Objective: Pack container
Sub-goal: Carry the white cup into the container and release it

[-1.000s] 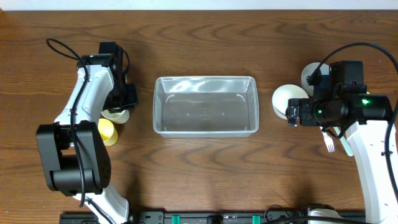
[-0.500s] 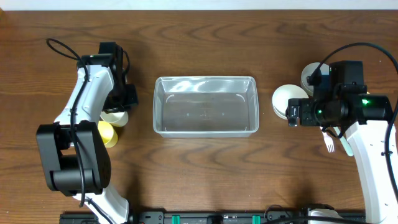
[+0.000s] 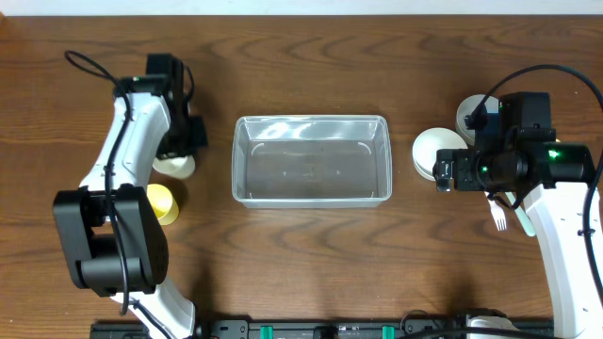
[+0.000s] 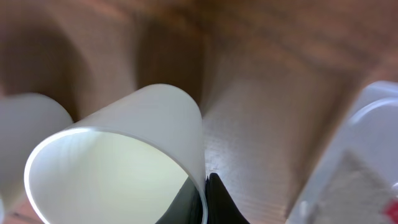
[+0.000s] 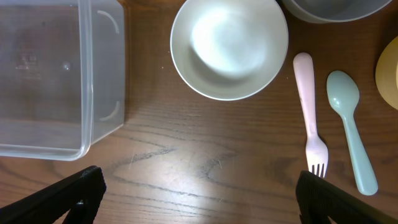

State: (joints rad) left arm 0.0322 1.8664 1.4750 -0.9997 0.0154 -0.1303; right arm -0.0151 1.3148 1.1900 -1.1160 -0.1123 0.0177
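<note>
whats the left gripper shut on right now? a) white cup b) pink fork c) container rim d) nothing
a: in the left wrist view the left gripper pinches the wall of the white cup at its rim, one finger inside and one outside.

I'm looking at a dark brown wooden table (image 3: 311, 254) whose wavy grain runs lengthwise and fills nearly all of the overhead view. Only a thin pale strip (image 3: 301, 5) shows beyond the far edge, too narrow to tell whether it is wall or floor. The light comes from above, soft and even, so shadows on the wood are faint and short, and in the right wrist view a dull sheen (image 5: 208, 179) lies near a few fine scratches (image 5: 146, 157) in the tabletop.
</note>
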